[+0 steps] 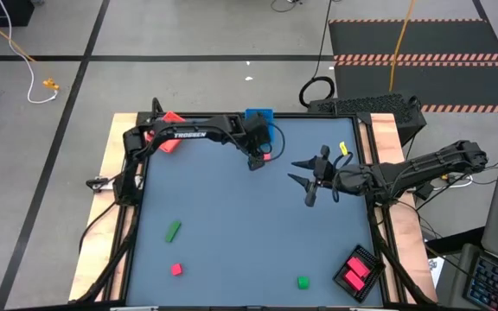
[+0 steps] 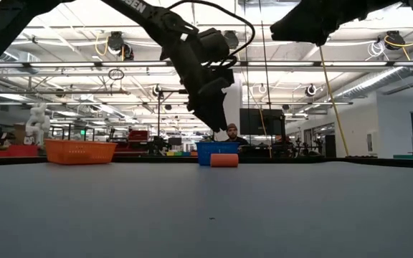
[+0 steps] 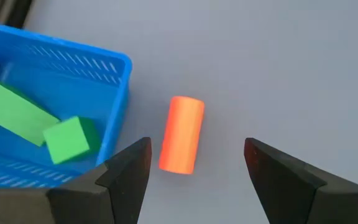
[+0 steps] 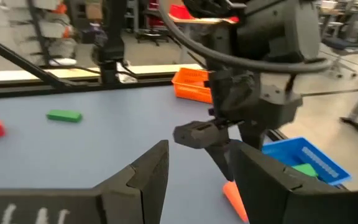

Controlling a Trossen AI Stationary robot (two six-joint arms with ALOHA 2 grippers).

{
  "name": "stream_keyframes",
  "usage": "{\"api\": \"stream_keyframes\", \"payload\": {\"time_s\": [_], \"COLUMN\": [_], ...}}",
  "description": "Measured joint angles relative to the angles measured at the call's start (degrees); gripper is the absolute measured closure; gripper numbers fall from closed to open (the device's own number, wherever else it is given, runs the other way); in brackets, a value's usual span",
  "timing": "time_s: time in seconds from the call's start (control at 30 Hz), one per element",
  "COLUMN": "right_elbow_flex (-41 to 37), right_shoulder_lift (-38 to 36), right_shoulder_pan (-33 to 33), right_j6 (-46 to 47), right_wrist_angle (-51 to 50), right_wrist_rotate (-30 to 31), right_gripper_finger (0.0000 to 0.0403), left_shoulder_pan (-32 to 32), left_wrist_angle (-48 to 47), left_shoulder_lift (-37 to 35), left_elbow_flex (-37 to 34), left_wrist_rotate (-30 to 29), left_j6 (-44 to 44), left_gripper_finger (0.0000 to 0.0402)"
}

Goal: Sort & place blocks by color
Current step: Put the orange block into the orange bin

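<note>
An orange-red cylinder block (image 3: 182, 134) lies on its side on the table, next to the blue tray (image 3: 120, 93). That tray holds a green bar (image 3: 14, 112) and a green cube (image 3: 70, 140). My left gripper (image 3: 196, 148) is open and hovers above the cylinder, one finger on either side, touching nothing. My right gripper (image 1: 297, 171) is open in the air over the table's middle right. A green bar (image 1: 173, 230), a red cube (image 1: 177, 269) and a green cube (image 1: 303, 282) lie loose near the table's near edge.
A black tray (image 1: 357, 272) with pink and red blocks sits at the near right corner. An orange tray (image 1: 171, 130) stands at the far left, partly under the left arm. A person (image 2: 231, 132) shows in the room beyond the table. Bare table lies between the loose blocks and the arms.
</note>
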Motion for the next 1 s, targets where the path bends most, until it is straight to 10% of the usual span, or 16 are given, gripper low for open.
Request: {"api": "stream_keyframes", "payload": {"time_s": [1.0], "right_elbow_flex": [0.00], "right_shoulder_lift": [0.02], "right_shoulder_pan": [0.00], "right_j6": [-2.91], "right_wrist_angle": [5.74], "right_wrist_rotate": [-1.06], "right_gripper_finger": [0.0239], "left_shoulder_pan": [-0.77], "left_wrist_angle": [5.64], "left_shoulder_lift": [7.53], "left_elbow_flex": [-0.02], "left_wrist_rotate": [-1.38], "left_j6": [-0.55], "left_gripper_finger": [0.0160]}}
